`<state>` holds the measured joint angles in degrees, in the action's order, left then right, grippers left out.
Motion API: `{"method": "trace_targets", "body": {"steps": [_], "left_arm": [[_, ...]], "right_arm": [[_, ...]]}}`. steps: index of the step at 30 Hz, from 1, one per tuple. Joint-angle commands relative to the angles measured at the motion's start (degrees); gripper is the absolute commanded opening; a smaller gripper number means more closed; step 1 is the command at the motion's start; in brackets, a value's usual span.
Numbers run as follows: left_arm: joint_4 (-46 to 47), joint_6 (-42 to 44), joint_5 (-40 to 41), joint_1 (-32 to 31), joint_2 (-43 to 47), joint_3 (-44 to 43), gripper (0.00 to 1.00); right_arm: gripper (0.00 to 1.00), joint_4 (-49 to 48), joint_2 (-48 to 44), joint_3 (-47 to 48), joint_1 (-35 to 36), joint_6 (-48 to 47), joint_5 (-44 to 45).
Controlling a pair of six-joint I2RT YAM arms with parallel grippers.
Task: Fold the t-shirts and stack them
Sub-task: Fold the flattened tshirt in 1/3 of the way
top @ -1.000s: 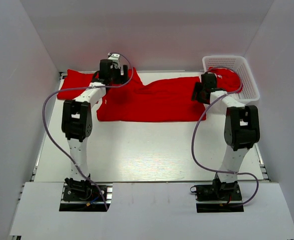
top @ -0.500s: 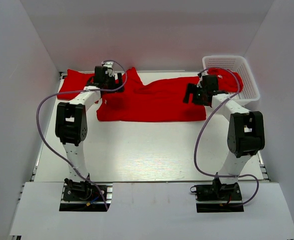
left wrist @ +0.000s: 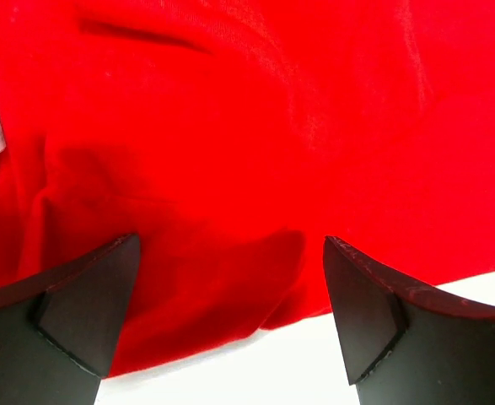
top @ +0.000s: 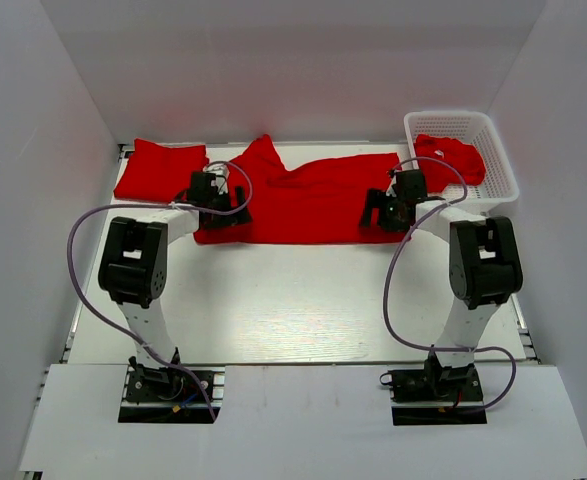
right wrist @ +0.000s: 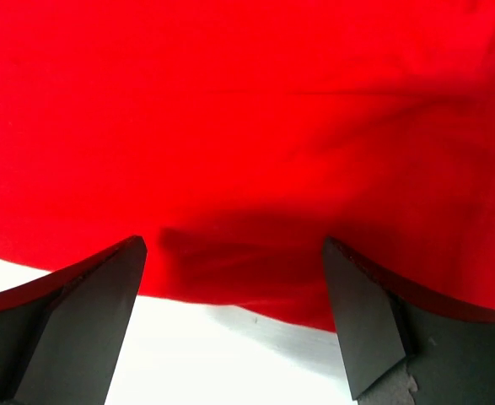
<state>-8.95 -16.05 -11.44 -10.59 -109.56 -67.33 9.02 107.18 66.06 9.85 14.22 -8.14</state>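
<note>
One red t-shirt (top: pixel 308 200) lies spread in a long band across the back of the table. A folded red t-shirt (top: pixel 158 168) rests at the back left. Another red t-shirt (top: pixel 451 157) is bunched in the white mesh basket (top: pixel 501 170). My left gripper (top: pixel 221 213) hangs open over the spread shirt's left end. In the left wrist view the near hem (left wrist: pixel 230 312) of the shirt runs between the left gripper's (left wrist: pixel 230 242) fingers, with nothing held. My right gripper (top: pixel 383 215) stands open over the shirt's right end. The right wrist view shows the hem (right wrist: pixel 247 287) between the right gripper's (right wrist: pixel 234 242) fingers.
The basket stands at the back right corner against the white wall. White walls close in the table on the left, back and right. Purple cables (top: pixel 83 270) loop out beside each arm. Bare white tabletop (top: pixel 293 300) lies between the shirt and the arm bases.
Both arms have drawn back from the shirt's far side and the basket to its near hem. The right gripper has opened wider. The shirt's upper left sleeve now shows.
</note>
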Motion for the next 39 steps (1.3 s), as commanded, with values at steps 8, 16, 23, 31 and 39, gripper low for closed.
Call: {"method": "trace_targets", "body": {"steps": [8, 16, 23, 31, 39], "left_arm": [[-12.91, -10.3, 6.42, 0.4, 22.08, 27.15, 1.0], [-34.17, -18.75, 0.73, -0.22, 45.64, 35.6, 1.0], [-34.92, -20.51, 8.0, -0.22, 53.15, 26.57, 1.0], [-19.97, -7.88, 14.33, 0.83, 29.47, 5.13, 1.0], [-25.3, 1.37, 20.92, 0.83, -4.55, -33.18, 1.0]], "right_arm": [[0.9, -1.19, -10.66, -22.15, -0.27, 9.85, 3.74], [0.9, 4.24, -30.51, -36.09, 0.87, 10.57, -5.39], [0.9, 7.6, -37.56, -29.35, 2.37, 3.1, -4.96], [0.9, 1.97, -31.25, -14.33, 2.2, -0.23, -1.44], [0.9, 7.94, -15.44, 3.17, 2.28, -5.33, 2.43]]}}
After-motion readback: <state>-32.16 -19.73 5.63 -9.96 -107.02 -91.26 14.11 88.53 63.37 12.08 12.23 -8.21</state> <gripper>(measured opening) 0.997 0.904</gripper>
